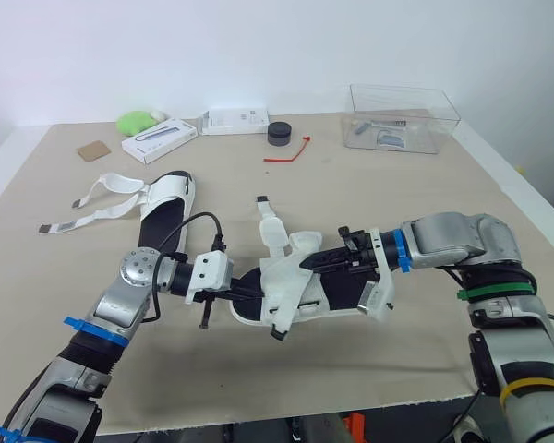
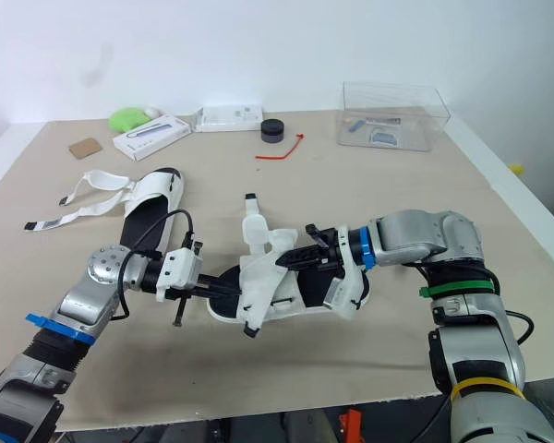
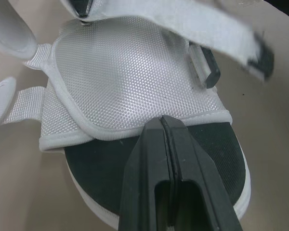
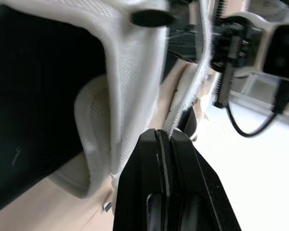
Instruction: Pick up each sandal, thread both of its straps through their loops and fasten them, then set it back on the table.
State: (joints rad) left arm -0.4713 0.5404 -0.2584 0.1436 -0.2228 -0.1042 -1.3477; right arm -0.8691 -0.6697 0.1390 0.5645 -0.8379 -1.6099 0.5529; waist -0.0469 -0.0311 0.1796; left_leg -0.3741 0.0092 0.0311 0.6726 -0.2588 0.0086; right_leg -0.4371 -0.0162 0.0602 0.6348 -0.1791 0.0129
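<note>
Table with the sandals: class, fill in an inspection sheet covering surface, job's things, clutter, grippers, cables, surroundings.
Surface: beige table.
Job's things: near sandal between the grippers; far sandal flat, loose straps.
Clutter: green item, long white box, flat white box, black puck, red tie, brown card, clear box.
Grippers: left gripper shut at near sandal's mesh flap; right gripper shut on strap.
Cables: black cable looping at left wrist.
Surroundings: white wall.

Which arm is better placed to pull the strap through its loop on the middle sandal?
Right. The right pincer is shut on the strap; the left pincer sits shut at the mesh flap of the sandal, holding no strap.
</note>
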